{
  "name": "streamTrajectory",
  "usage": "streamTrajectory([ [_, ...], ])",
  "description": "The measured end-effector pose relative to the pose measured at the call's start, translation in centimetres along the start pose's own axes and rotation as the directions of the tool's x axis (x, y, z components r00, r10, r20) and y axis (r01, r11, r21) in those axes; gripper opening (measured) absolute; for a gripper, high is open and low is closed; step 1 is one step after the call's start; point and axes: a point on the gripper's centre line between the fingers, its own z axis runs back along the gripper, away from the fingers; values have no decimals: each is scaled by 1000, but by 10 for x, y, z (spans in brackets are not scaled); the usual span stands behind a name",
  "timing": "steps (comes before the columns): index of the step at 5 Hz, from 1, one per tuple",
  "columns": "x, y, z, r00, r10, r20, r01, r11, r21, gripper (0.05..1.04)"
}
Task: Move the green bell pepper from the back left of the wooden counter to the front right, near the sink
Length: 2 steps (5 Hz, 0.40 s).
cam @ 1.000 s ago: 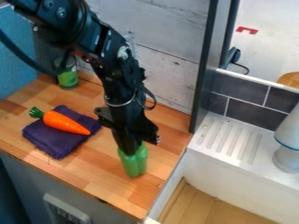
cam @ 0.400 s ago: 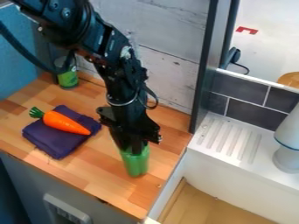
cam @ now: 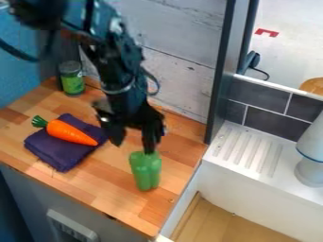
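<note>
Gripper (cam: 133,147) over near-right part of the wooden counter (cam: 116,189), fingers spread, nothing pinched. Right finger comes down at the far end of a green lobed object (cam: 146,171); left finger well off to its left. Contact at that right tip: cannot tell. Green object sits on the wood near the sink-side edge; with the fingers apart, the counter presumably bears its weight. Left: orange carrot (cam: 71,133) lying across a folded purple cloth (cam: 56,153), leafy end past the cloth's left edge; soft folds probably check any rolling. Far left: green-labelled jar (cam: 72,81) upright near the wall, out of the gripper's way. Right, beyond the counter edge: white ridged ledge (cam: 246,151), pale vessel (cam: 310,156) on it. Change since the earlier frames: arm has risen and drawn back; fingers, earlier down over the green object's far end, now opened out and higher. Green object in much the same spot, more of its top exposed. Carrot and cloth unmoved.
</note>
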Motion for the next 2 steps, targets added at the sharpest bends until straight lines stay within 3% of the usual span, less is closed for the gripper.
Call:
streamTrajectory([
  [1,3,8,31,999,35,33,-34,999,-23,1010],
  [2,10,39,62,991,131,35,-133,989,59,1010],
])
